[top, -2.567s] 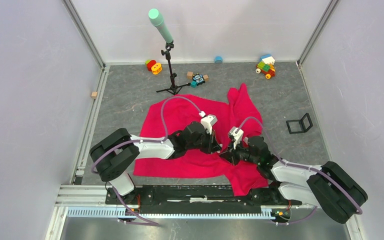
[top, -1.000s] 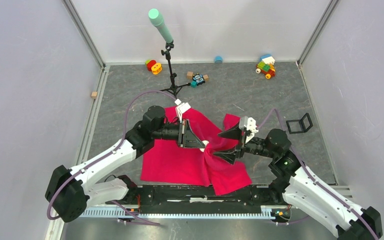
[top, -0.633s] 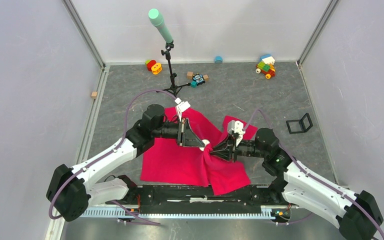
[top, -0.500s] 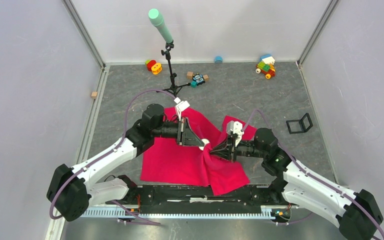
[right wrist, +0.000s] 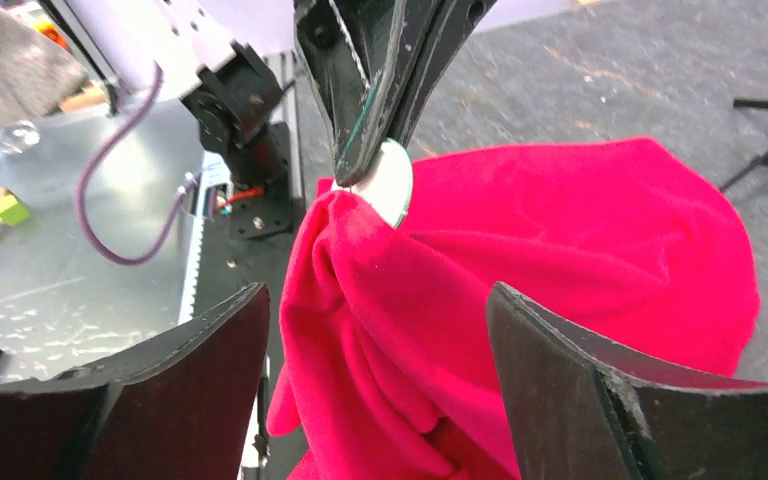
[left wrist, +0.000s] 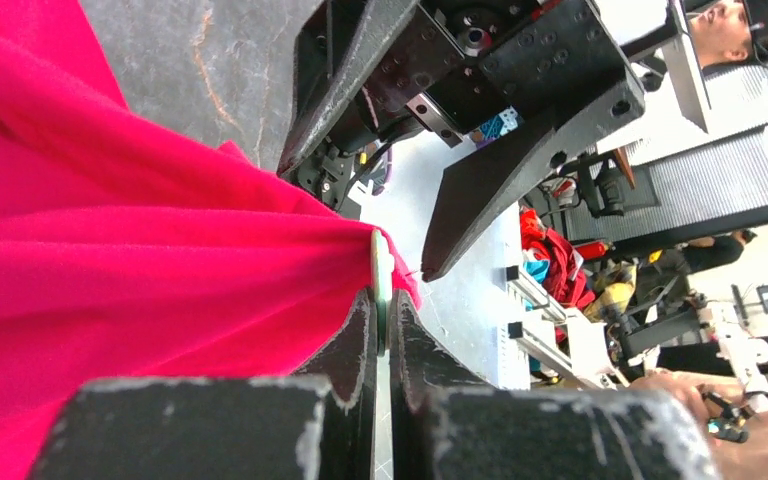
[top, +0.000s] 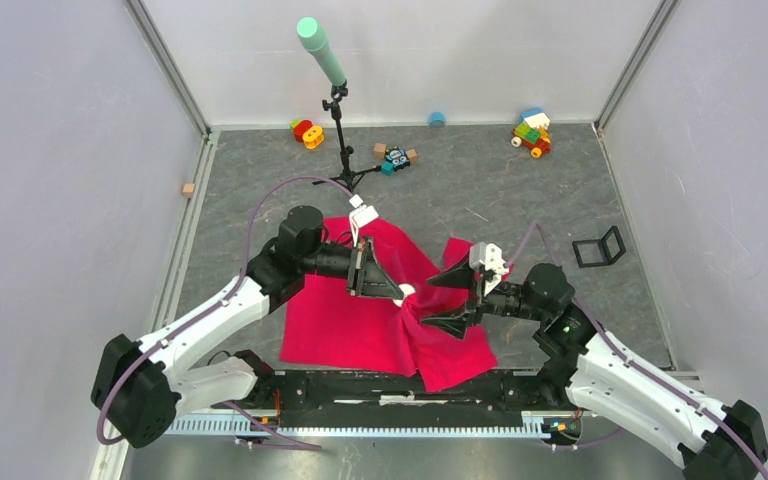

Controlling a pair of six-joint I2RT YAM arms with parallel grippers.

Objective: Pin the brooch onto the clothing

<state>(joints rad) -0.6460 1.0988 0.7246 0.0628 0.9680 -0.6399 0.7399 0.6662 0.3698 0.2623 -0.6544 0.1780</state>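
Observation:
The clothing is a bright red-pink shirt lying on the grey floor, with one part pulled up into a peak. At the top of that peak is the brooch, a small pale disc. My left gripper is shut on it. In the left wrist view the brooch shows edge-on between the shut fingertips. In the right wrist view its pale back faces the camera, and red fabric hangs bunched below it. My right gripper stands open just right of the peak, and its fingers straddle the hanging fabric without touching it.
A black stand with a green-topped rod rises behind the shirt. Toy blocks, a small toy car, a colourful brick vehicle and a blue cap line the back. A black frame sits to the right.
My right gripper was shut on the fabric by the brooch half a second ago. It has now opened wide and drawn back a little to the right. The left gripper still holds the brooch, now well above where it was a few seconds ago.

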